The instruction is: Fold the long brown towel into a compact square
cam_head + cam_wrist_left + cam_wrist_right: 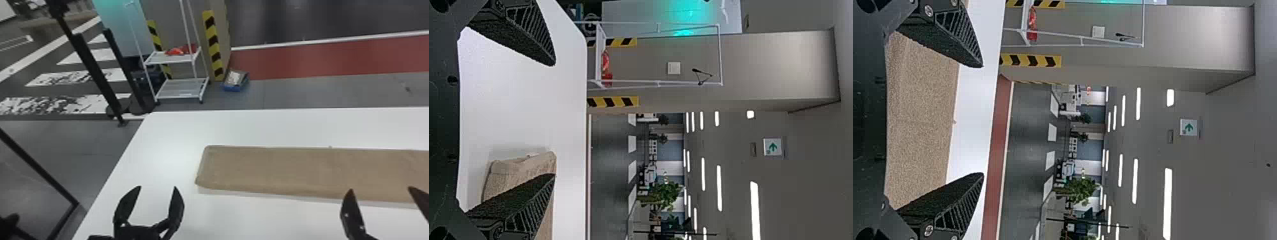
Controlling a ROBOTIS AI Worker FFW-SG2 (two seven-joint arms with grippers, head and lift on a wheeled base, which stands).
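- White two-shelf cart (182, 88), red item (175, 51) on upper shelf
- Column (779, 65) with yellow-and-black striping (213, 41)
- Blue tray (233, 88), on floor near cart
- Leafy green plant (668, 193)
- Green-arrow sign (772, 146)

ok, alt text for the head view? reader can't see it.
Long brown towel lies flat on a white table, running past the view's right edge. Left end effector and right end effector, both open, are at the bottom. Behind: a shelf cart on gray floor.
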